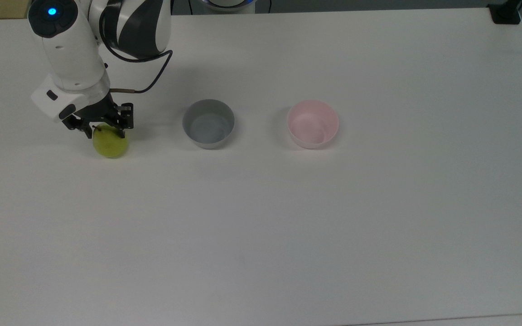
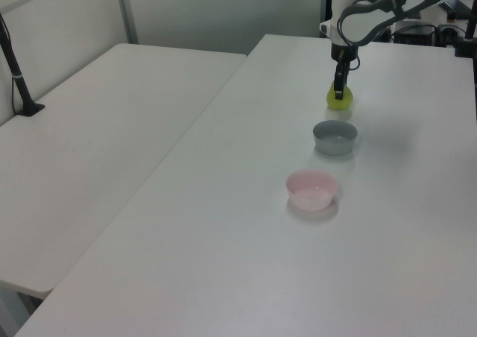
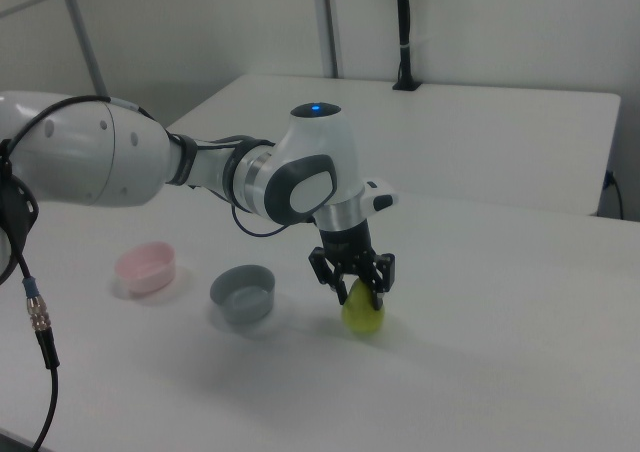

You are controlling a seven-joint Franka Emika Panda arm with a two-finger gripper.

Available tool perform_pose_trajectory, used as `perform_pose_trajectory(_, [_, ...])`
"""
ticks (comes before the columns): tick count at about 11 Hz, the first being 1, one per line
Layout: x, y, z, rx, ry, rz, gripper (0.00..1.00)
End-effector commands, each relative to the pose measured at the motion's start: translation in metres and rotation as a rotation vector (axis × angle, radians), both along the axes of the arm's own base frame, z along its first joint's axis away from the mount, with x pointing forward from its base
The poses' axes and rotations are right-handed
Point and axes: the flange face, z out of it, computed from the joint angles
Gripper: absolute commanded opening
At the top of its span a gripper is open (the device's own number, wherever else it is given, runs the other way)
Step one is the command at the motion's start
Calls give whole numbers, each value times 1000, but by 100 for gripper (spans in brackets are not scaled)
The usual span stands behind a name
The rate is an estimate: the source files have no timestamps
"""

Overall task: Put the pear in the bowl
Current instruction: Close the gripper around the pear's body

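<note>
The gripper [image 1: 105, 132] straddles the top of the pear [image 1: 110, 144], fingers spread either side and not yet clamped; the pear sits on the table [image 1: 288, 226]. Grasping seems underway; next, closing, then carrying past the grey bowl [image 1: 208, 123] to the pink bowl [image 1: 312, 124].

One pear [image 1: 110, 144] sits on the near table [image 1: 288, 226]. Two bowls stand beside it in a row: a grey bowl [image 1: 208, 123] nearest the pear, then a pink bowl [image 1: 312, 124] beyond. One robot arm [image 1: 75, 59] reaches over the pear. A second table [image 2: 97, 150] stands alongside.
</note>
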Motion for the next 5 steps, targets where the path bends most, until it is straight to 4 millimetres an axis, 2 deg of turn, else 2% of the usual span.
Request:
perform_pose_trajectory(1, [0,3,2,-7,-16,-18,0])
perform_pose_trajectory(4, [-3,3,31,2,-10,-17,0])
perform_pose_trajectory(5, [-4,4,49,10,17,-12,0])
